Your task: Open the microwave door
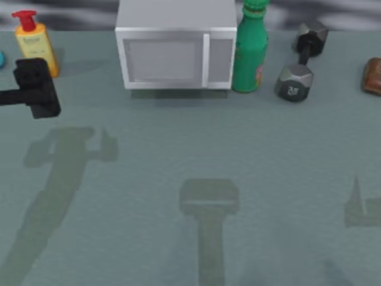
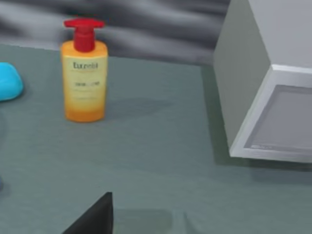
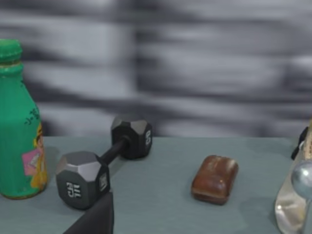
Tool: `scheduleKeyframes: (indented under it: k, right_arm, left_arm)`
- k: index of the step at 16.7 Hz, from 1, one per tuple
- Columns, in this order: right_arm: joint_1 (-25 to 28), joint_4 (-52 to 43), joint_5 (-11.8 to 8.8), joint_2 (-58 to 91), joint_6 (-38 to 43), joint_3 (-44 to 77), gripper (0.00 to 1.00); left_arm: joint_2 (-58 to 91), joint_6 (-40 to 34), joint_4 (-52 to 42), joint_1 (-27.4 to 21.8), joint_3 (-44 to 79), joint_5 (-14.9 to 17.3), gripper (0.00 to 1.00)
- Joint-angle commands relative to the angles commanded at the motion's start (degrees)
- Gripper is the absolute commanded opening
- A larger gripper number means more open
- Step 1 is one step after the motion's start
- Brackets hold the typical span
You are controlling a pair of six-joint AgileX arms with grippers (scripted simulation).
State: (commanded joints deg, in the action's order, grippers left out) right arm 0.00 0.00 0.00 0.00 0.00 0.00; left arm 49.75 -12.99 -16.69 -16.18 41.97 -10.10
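Note:
The microwave (image 1: pixel 175 21) stands at the back middle of the table, facing front. Its microwave door (image 1: pixel 164 61) lies flush and closed, with a slim white handle (image 1: pixel 206 59) beside the grey control panel (image 1: pixel 221 59). My left gripper (image 1: pixel 37 88) hovers well to the microwave's left, open and empty, in front of a yellow pump bottle. In the left wrist view one dark fingertip (image 2: pixel 97 217) shows, with the microwave's corner (image 2: pixel 273 112) farther off. My right gripper (image 3: pixel 141 229) is outside the top view; one fingertip (image 3: pixel 97 217) shows, open and holding nothing.
A yellow pump bottle (image 1: pixel 37 44) stands at the back left with a blue object (image 2: pixel 7 80) beside it. Right of the microwave are a green bottle (image 1: pixel 250 50), a black dumbbell (image 1: pixel 300 59) and a brown block (image 1: pixel 373 76). A shiny object (image 3: pixel 295 195) edges the right wrist view.

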Motion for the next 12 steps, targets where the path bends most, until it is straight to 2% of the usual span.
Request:
scheduleKeyframes:
  k: [7,12]
  right_arm:
    - [0.00,0.00,0.00,0.00,0.00,0.00,1.00]
    - [0.00,0.00,0.00,0.00,0.00,0.00,1.00]
  left_arm:
    - [43.23,-11.17,-12.50,-13.06,36.47,-7.95,1.00]
    - [66.08,-17.27,-18.29,-19.96,56.37,-11.93,1.00]
